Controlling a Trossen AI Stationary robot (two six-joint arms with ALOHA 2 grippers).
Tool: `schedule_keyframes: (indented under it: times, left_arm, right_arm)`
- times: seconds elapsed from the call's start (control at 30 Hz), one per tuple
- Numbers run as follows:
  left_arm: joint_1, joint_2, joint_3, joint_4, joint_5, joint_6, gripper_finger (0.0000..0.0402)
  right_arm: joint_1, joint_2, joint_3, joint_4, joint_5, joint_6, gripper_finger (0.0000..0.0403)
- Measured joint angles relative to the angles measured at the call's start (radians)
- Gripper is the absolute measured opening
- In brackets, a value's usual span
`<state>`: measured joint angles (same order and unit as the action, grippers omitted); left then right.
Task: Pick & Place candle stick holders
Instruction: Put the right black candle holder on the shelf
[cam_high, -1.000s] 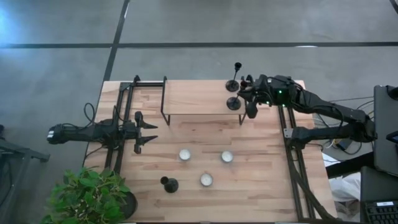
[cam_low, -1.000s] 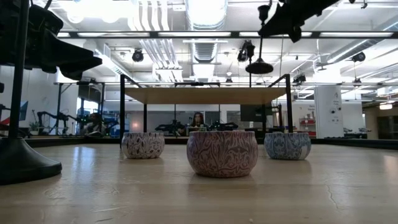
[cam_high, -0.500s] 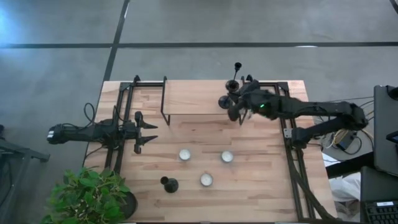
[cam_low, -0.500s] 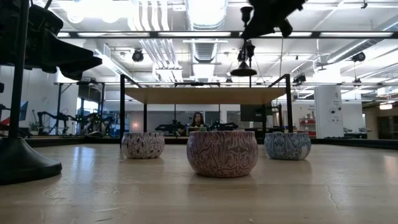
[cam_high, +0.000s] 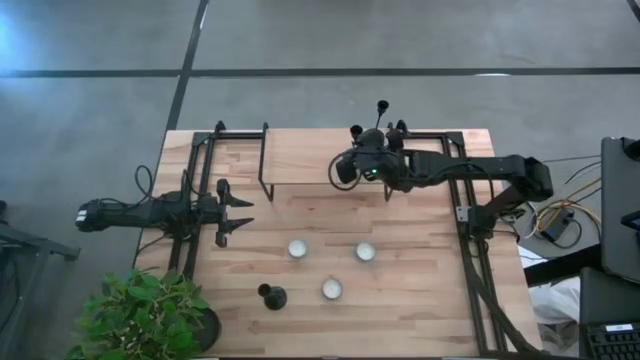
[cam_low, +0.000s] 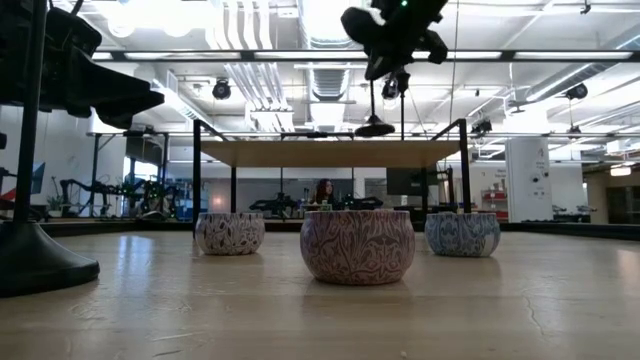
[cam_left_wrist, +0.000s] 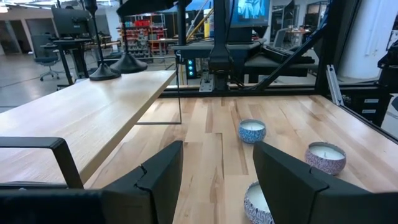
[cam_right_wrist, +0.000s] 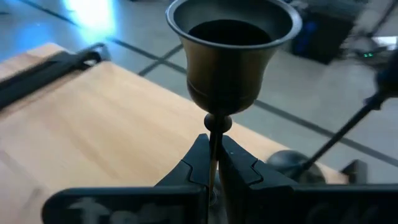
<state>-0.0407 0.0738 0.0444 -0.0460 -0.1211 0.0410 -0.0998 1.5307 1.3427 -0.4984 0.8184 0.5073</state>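
Right claw (cam_right_wrist: 212, 163) pinches a thin metal stem – bell-cupped candle stick holder (cam_right_wrist: 229, 53) – above the wooden shelf (cam_high: 305, 157)

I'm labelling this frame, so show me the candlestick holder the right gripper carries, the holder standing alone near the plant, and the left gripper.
held candlestick holder (cam_right_wrist: 229, 43): right wrist view, on its cup.
lone candlestick holder (cam_high: 273, 297): high view, on its round base.
left gripper (cam_high: 243, 214): high view, midway between its open fingertips.

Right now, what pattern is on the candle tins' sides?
A swirly leafy pattern, purple-red or blue, clearest on the middle candle tin in the low view.
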Motion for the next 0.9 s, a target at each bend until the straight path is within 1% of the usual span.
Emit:
schedule_keyframes:
  times: [0.17, 0.33, 0.43, 0.63, 0.9]
  left_arm:
    - [0.0, 0.0, 0.0, 0.0, 0.0, 0.0, 0.0202]
    - [0.0, 0.0, 0.0, 0.0, 0.0, 0.0, 0.0202]
    - [0.0, 0.0, 0.0, 0.0, 0.0, 0.0, 0.0202]
    - [0.0, 0.0, 0.0, 0.0, 0.0, 0.0, 0.0202]
    - [0.0, 0.0, 0.0, 0.0, 0.0, 0.0, 0.0202]
  right_arm:
    - [-0.004, 0.026, 0.022, 0.008, 0.028, 0.042, 0.0011]
    - [-0.008, 0.036, 0.0, 0.006, 0.082, 0.095, 0.0011]
    - [-0.015, 0.034, -0.013, 0.009, 0.083, 0.126, 0.0011]
    - [-0.04, 0.033, -0.021, 0.01, 0.101, 0.121, 0.0011]
    - [-0.06, 0.033, -0.022, 0.025, 0.083, 0.112, 0.0011]
